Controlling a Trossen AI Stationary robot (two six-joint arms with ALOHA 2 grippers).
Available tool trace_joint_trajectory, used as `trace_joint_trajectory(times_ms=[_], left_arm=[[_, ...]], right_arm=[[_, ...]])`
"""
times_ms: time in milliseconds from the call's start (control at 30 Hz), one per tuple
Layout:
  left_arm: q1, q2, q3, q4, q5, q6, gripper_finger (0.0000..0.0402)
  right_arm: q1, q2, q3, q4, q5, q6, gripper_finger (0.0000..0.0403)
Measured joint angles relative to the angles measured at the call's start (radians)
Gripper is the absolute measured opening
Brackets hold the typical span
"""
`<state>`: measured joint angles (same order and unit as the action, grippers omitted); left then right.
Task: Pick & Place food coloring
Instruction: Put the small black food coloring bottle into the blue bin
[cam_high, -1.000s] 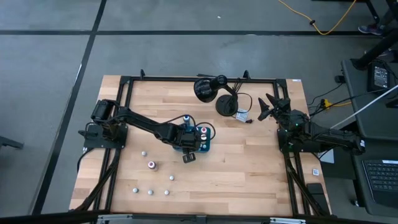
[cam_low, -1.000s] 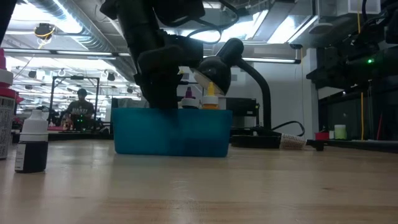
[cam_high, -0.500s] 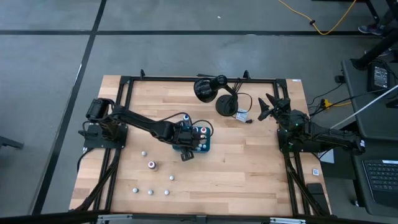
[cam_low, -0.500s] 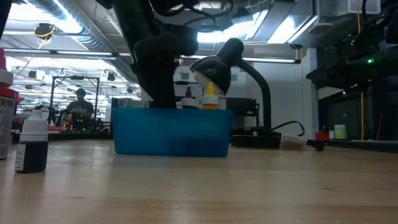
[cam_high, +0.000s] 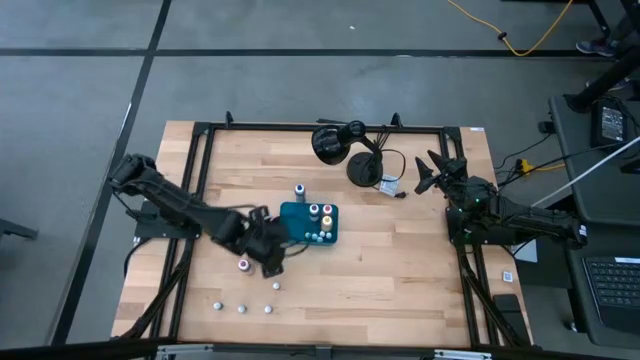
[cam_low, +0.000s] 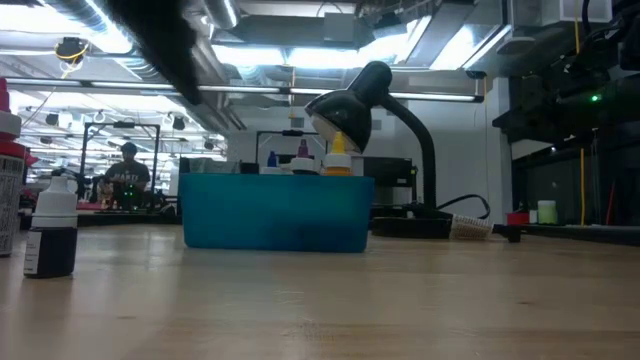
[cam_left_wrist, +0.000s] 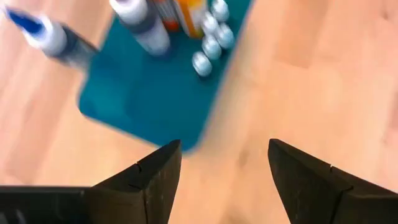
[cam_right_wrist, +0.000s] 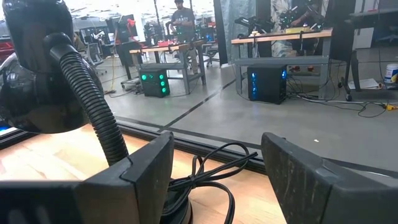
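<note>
wooden table (cam_high: 400, 270) fills the centre of the high view. black desk lamp (cam_high: 340, 145) is seen at upper centre, its base near the far edge. teal tray (cam_high: 297, 225) lies at mid-frame, just left of centre, with several food coloring bottles (cam_high: 320, 213) stood inside it; one blue-topped bottle (cam_high: 299, 189) stands just above the tray, outside it. a red-topped bottle (cam_high: 243, 266) stands lower left of the tray, and small loose bottles (cam_high: 241, 309) are scattered toward the lower left.

left gripper (cam_high: 270, 262) is held just lower left of the tray, fingers (cam_left_wrist: 152, 180) spread wide, nothing between them. right gripper (cam_high: 432, 172) is parked at the right edge, jaws apart, empty.

judged step: reach for the next loose bottle. the red-topped one is nearest; the open jaws should be centred over its cap and lowered straight, so that it is not tipped.
</note>
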<state>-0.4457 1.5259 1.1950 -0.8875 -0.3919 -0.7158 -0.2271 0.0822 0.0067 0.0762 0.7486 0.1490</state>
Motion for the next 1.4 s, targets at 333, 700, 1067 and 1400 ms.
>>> trace_joint_trajectory(times_ms=[333,700,1067,1400], left_arm=[[-0.182,0.025,0.030,-0.013,0.144,-0.235,0.0228],[-0.191,0.176,0.172,-0.061,0.216,-0.201,0.0228],[-0.114,0.311,0.185,-0.094,0.301,-0.264,0.0228],[-0.097,0.356,0.185,-0.076,0.305,-0.384,0.0228]], right_arm=[[0.000,0.000,0.000,0.000,0.000,0.000,0.0244],[0.000,0.000,0.000,0.000,0.000,0.000,0.0244],[0.000,0.000,0.000,0.000,0.000,0.000,0.0244],[0.000,0.000,0.000,0.000,0.000,0.000,0.0244]])
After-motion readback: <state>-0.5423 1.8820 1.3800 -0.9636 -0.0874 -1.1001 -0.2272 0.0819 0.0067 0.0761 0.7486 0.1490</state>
